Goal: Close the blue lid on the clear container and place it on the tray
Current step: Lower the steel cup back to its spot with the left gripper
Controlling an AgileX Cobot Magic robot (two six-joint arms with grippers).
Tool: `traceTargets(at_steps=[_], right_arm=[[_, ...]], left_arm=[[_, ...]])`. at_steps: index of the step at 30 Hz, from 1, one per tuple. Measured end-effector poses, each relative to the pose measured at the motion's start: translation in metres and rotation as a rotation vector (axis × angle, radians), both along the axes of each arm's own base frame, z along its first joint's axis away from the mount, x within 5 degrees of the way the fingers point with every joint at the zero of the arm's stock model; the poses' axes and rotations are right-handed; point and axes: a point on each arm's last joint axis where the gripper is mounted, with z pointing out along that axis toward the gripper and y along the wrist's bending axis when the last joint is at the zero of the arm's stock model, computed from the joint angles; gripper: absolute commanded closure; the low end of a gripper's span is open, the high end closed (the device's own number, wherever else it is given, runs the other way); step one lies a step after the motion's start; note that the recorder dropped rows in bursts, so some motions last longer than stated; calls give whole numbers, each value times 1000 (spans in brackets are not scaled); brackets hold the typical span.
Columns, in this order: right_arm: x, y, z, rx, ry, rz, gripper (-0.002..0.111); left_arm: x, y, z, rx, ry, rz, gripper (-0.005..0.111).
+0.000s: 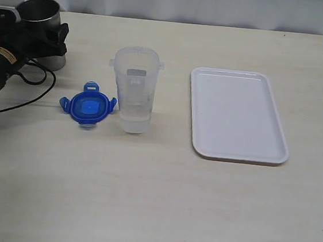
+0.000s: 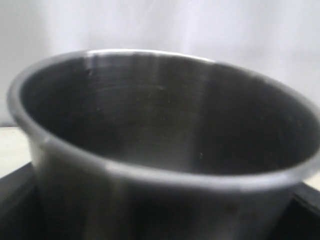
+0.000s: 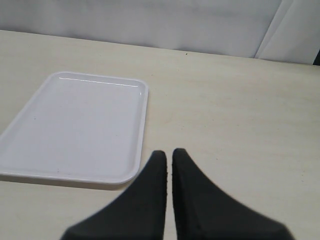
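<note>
The clear container (image 1: 134, 89) stands upright and uncovered at the middle of the table. The blue lid (image 1: 88, 107) lies flat just to its left, touching or nearly touching it. To the right lies the white tray (image 1: 240, 115), bare, also seen in the right wrist view (image 3: 75, 130). My left gripper (image 1: 42, 42) is at the far left, its jaws closed round a grey metal cup (image 1: 41, 11). That cup (image 2: 160, 125) fills the left wrist view. My right gripper (image 3: 169, 152) is shut and holds nothing, held back from the tray, out of the exterior view.
A black cable (image 1: 35, 87) loops on the table under the left arm, left of the lid. The table's far edge meets a white backdrop (image 1: 174, 1).
</note>
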Motion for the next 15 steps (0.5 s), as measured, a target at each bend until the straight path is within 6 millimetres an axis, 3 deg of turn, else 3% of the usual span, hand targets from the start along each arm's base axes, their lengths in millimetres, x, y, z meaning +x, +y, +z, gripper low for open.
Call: traceTargets(at_steps=[4, 5, 9, 12, 13, 15], right_arm=[[0, 0, 0, 0, 0, 0, 104], [0, 0, 0, 0, 0, 0, 104], [0, 0, 0, 0, 0, 0, 104], [0, 0, 0, 0, 0, 0, 104], [0, 0, 0, 0, 0, 0, 104], [0, 0, 0, 0, 0, 0, 104]], left_arm=[[0, 0, 0, -1, -2, 0, 106], [0, 0, 0, -2, -4, 0, 99], [0, 0, 0, -2, -4, 0, 63], [0, 0, 0, -2, -4, 0, 17], [0, 0, 0, -3, -7, -1, 9], [0, 0, 1, -7, -15, -1, 4]])
